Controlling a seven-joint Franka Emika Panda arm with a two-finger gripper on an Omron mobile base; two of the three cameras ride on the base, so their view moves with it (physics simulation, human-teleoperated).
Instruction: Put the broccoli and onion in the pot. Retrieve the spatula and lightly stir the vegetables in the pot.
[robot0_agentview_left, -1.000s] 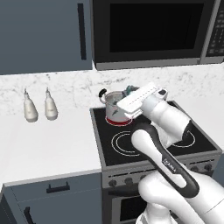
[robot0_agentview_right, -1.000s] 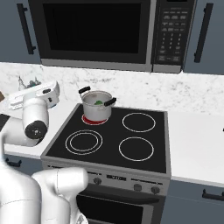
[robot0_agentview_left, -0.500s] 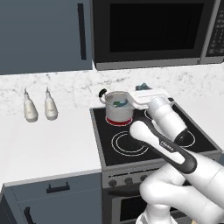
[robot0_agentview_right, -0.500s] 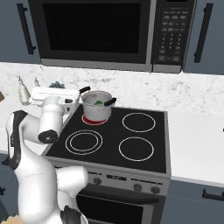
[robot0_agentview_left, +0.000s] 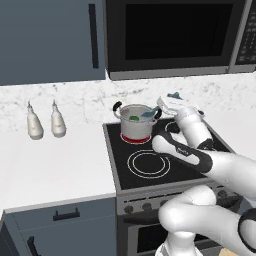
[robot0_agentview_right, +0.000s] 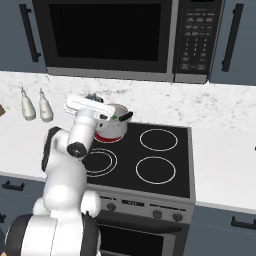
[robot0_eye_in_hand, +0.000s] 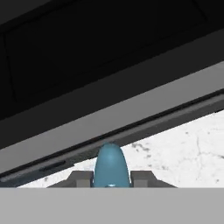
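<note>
Between the jaws, nearly closed, sits the spatula, gripped at its blue end. At the stove's 11 o'clock burner stands the pot, broccoli inside. A hard stir might tip the pot.

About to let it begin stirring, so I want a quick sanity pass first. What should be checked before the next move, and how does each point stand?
1. Spatula held between the claw fingertips: ok.
2. Broccoli in the pot: ok.
3. Onion in the pot: cannot tell, pot interior mostly hidden.
4. Pot upright on the rear-left burner: ok.
5. Spatula blade reaching inside the pot: cannot tell.
</note>
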